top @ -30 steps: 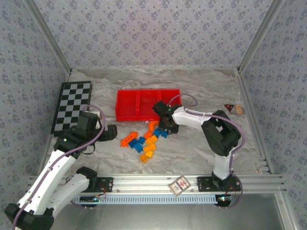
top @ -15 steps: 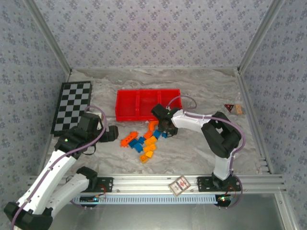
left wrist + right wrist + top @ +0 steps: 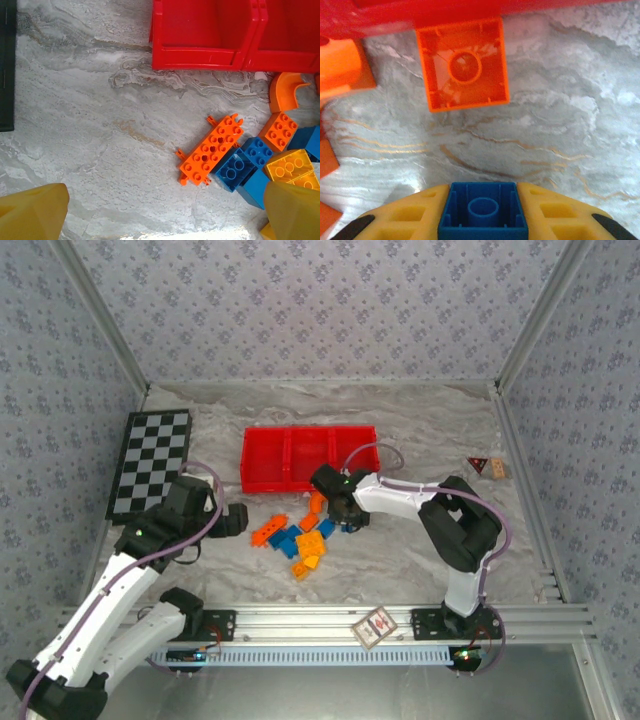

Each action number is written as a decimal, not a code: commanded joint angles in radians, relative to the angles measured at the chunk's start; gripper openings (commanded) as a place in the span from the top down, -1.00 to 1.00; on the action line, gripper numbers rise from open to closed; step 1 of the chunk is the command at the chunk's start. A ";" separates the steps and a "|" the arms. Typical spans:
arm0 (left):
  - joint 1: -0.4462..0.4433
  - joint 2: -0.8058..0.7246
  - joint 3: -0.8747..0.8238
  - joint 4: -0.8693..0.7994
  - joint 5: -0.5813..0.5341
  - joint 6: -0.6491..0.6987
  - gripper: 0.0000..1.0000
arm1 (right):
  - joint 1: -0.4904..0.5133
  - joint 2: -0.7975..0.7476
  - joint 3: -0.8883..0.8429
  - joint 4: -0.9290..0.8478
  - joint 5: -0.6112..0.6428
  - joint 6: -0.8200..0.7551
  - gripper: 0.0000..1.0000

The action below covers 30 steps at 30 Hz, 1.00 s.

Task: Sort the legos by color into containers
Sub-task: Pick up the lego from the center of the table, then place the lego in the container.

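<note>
A: Right gripper (image 3: 482, 222)?
B: Clamped on a blue brick (image 3: 482, 202), just in front of the red tray (image 3: 262, 462).
A: Left gripper (image 3: 164, 210)?
B: Fingers spread wide, empty, off the tray's front-left corner. Loose legos (image 3: 305, 540) lay heaped just before the tray.

This is a robot test cell in a lab, not a home or a shop. A marbled grey tabletop (image 3: 420, 430) is boxed in on the left, far and right sides by panels of blue-grey floral wallpaper (image 3: 320, 310), joined by bare aluminium posts (image 3: 103, 315). Along the near edge runs a slotted aluminium rail (image 3: 300, 621) with a left arm (image 3: 110, 590) and a right arm (image 3: 400, 498) bolted to it, white and black, cables looped along them. A checkered board (image 3: 150, 462) lies flat at the far left, a red tray (image 3: 262, 486) and loose legos (image 3: 305, 540) sit mid-table, and a printed card (image 3: 376, 627) rests on the rail.
</note>
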State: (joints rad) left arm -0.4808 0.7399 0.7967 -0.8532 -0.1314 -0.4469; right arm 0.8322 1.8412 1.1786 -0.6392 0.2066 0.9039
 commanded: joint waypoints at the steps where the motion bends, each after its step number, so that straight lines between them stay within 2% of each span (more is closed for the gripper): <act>1: -0.010 -0.018 0.009 -0.003 -0.022 -0.009 -0.99 | 0.014 -0.057 0.064 -0.068 0.027 -0.063 0.36; 8: -0.020 -0.027 0.007 -0.004 -0.029 -0.014 -0.99 | 0.000 -0.142 0.197 -0.159 0.044 -0.183 0.41; 12: -0.023 -0.027 0.006 -0.004 -0.031 -0.016 -0.99 | -0.073 -0.117 0.310 -0.186 0.053 -0.309 0.40; 18: -0.028 -0.033 0.008 -0.006 -0.041 -0.022 -0.99 | -0.198 -0.022 0.449 -0.171 -0.033 -0.475 0.40; 24: -0.033 -0.040 0.007 -0.009 -0.052 -0.024 -0.99 | -0.302 0.037 0.477 -0.107 -0.148 -0.509 0.41; 30: -0.033 -0.037 0.005 -0.002 -0.052 -0.022 -0.99 | -0.324 0.092 0.477 -0.069 -0.212 -0.503 0.41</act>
State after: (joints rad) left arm -0.5072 0.7086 0.7952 -0.8536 -0.1699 -0.4618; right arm 0.5053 1.9049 1.6295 -0.7273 0.0574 0.4229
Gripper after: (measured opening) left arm 0.996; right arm 0.344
